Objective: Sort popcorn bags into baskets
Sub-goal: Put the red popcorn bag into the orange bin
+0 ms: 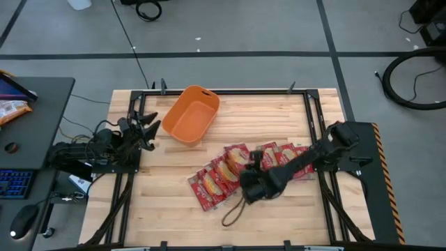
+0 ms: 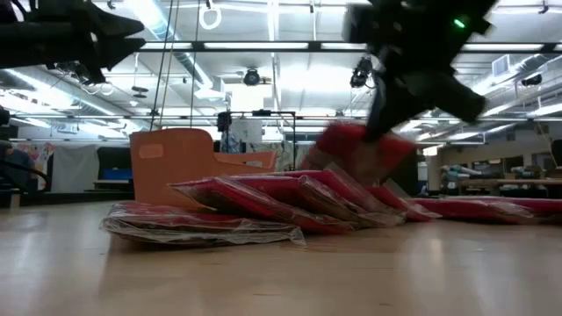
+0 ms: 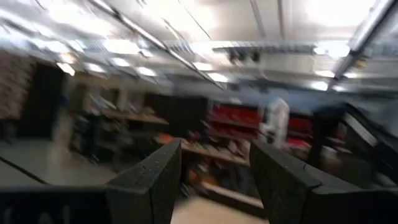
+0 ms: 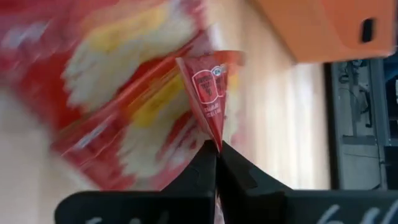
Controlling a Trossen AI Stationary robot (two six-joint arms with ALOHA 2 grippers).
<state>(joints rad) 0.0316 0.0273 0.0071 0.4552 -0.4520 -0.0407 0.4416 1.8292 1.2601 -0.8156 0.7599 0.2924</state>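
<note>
Several red popcorn bags [image 1: 221,178] lie overlapping on the wooden table's near middle and also show in the low view [image 2: 255,197]. My right gripper [image 1: 252,162] is over the pile, shut on one red bag [image 2: 360,149], which is raised above the others. The orange basket [image 1: 191,115] stands on the table at the far left of centre, tilted in the high view. My left gripper [image 1: 150,125] moves, open, at the table's left edge beside the basket, with nothing between its fingers [image 3: 149,180]. My right gripper pinches a narrow folded edge of the red bag [image 4: 211,118] between its two fingertips [image 4: 202,165]. It slants down from the table's right side. The bag is blurred and hangs below the fingers [image 2: 386,123], above the pile. Whether its lower end is clear of the other bags I cannot tell.
A black cord loop [image 1: 233,211] hangs from my right gripper over the table near the pile's front. Black frame rails [image 1: 317,132] run along both table sides. A desk with a keyboard [image 1: 15,183] stands to the left, off the table. Bare wood shows along the near edge.
</note>
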